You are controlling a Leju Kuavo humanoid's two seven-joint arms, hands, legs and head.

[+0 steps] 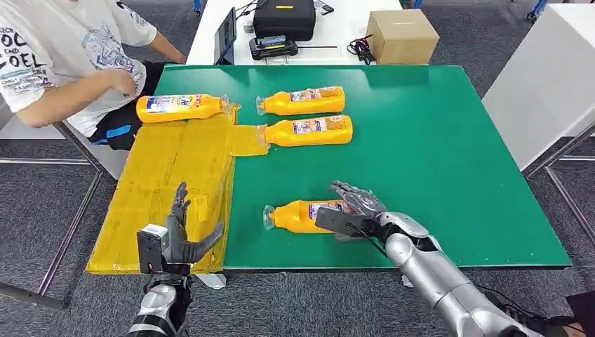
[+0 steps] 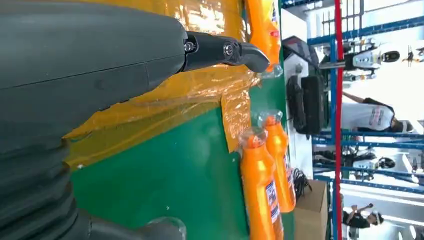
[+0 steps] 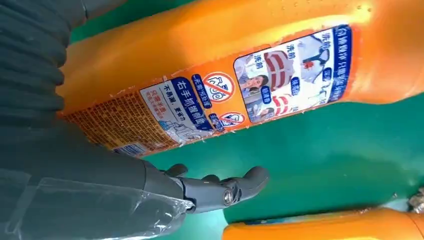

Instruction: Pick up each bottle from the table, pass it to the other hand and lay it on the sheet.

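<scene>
Four orange bottles lie on their sides. One bottle (image 1: 181,107) rests at the far end of the yellow sheet (image 1: 168,189). Two more (image 1: 303,101) (image 1: 310,131) lie side by side on the green table (image 1: 435,161). The nearest bottle (image 1: 298,215) lies close to the front edge, and my right hand (image 1: 356,205) reaches over its base end. In the right wrist view this bottle (image 3: 225,85) lies on the green surface and the thumb (image 3: 220,189) is spread apart from it. My left hand (image 1: 179,237) holds nothing, fingers spread upward over the sheet's near end (image 2: 200,95).
A person in a white shirt (image 1: 63,49) sits at the far left beside the sheet. Behind the green table a white table carries a black case (image 1: 284,17), a laptop (image 1: 226,31) and a cardboard box (image 1: 402,35). A white cabinet (image 1: 547,77) stands to the right.
</scene>
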